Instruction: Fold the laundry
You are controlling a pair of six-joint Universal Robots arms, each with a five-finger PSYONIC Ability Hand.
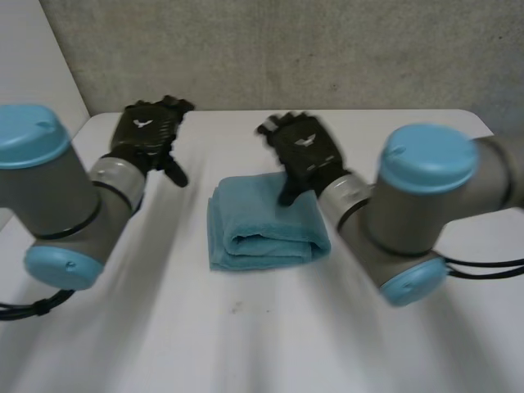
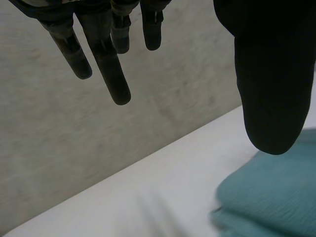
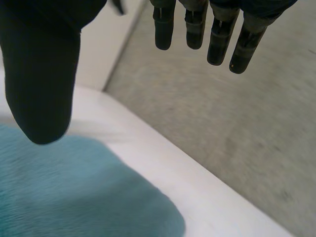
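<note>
A teal towel (image 1: 266,221) lies folded into a thick packet in the middle of the white table (image 1: 246,336). My right hand (image 1: 304,151) hovers over the towel's far right part, fingers straight and apart from the thumb, holding nothing. In the right wrist view the towel (image 3: 74,192) lies below the thumb (image 3: 42,84) and the fingers (image 3: 217,34) hang free. My left hand (image 1: 150,131) is raised to the left of the towel, open and empty. The left wrist view has its fingers (image 2: 106,64) straight, with the towel (image 2: 274,197) under the thumb (image 2: 271,74).
A grey wall (image 1: 286,49) runs behind the table's far edge. Bare table surface lies in front of the towel and on both sides of it. Both arms reach in from the left and right sides.
</note>
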